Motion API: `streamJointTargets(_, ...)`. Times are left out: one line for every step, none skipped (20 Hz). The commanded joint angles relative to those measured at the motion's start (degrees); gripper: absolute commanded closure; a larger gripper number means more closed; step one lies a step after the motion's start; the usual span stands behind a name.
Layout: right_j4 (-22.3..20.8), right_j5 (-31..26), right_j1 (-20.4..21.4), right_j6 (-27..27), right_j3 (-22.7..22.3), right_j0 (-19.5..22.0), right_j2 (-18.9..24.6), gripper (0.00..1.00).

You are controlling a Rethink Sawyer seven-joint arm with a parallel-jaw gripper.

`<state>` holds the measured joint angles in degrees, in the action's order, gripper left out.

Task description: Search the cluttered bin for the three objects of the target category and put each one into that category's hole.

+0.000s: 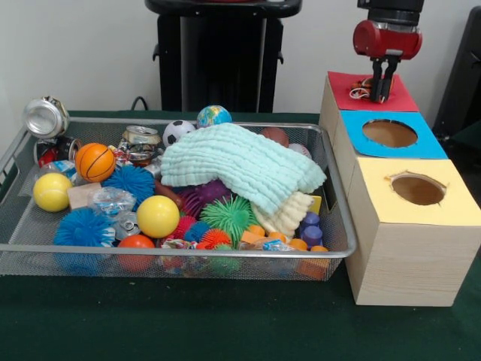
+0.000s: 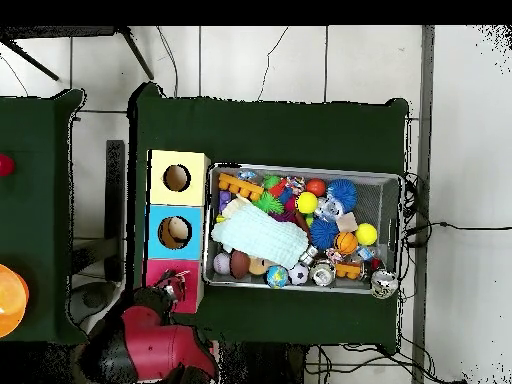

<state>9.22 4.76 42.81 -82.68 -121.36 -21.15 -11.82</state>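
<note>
- Front view: the gripper (image 1: 383,89) hangs over the red top (image 1: 376,94) of the wooden box (image 1: 409,248), at the box's far end. Its two black fingers (image 1: 390,81) point down and stand close together, with only a narrow slit between them; the tips are at a small tangled thing (image 1: 361,92) lying on the red top, but whether they pinch it cannot be told.
- The box stands just to the right of the bin (image 1: 188,252), touching or nearly so. Its blue top (image 1: 391,135) and yellow top (image 1: 413,192) each have a round hole.
- The bin sits on the green table (image 1: 225,323) and is full: a pale green cloth (image 1: 240,165) lies on top in the middle, with a yellow ball (image 1: 158,216), a second yellow ball (image 1: 52,192), an orange basketball (image 1: 95,162), a soccer ball (image 1: 178,131), a globe ball (image 1: 214,116) and blue spiky balls (image 1: 129,183) around it.
- A crushed can (image 1: 46,116) rests on the bin's far left corner rim. No readable writing shows on the cans or toys.
- Overhead view: the red arm (image 2: 160,340) reaches up from the bottom to the box's red section (image 2: 172,272); the gripper (image 2: 178,282) is over it, and its opening cannot be judged here.
- The bin (image 2: 395,178) lies right of the box (image 2: 152,190), with the cloth (image 2: 260,235) near its box side.
</note>
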Motion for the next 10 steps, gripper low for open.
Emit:
streamJointTargets(5.12, -3.84, -9.17, -12.87, 5.72, -1.7, 0.46, 1.0)
streamJointTargets(5.47, -5.12, -9.32, -12.53, 5.99, -2.36, -0.28, 1.0)
streamJointTargets(5.66, -5.94, -9.38, -12.33, 6.11, -2.73, -0.72, 1.0)
streamJointTargets(5.98, -7.7, -9.37, -12.11, 6.4, -3.28, -1.35, 1.0)
streamJointTargets(5.99, -8.86, -9.29, -11.84, 6.54, -3.56, -1.67, 1.0)
streamJointTargets(6.03, -10.81, -9.03, -11.57, 6.78, -4.04, -2.25, 1.0)
streamJointTargets(6.07, -11.58, -8.94, -11.56, 6.85, -4.31, -2.53, 1.0)
streamJointTargets(6.11, -12.36, -8.85, -11.54, 6.91, -4.58, -2.8, 1.0)
streamJointTargets(6.15, -13.13, -8.76, -11.52, 6.97, -4.85, -3.08, 1.0)
streamJointTargets(6.2, -13.76, -8.91, -11.6, 7.09, -5.17, -3.37, 1.0)
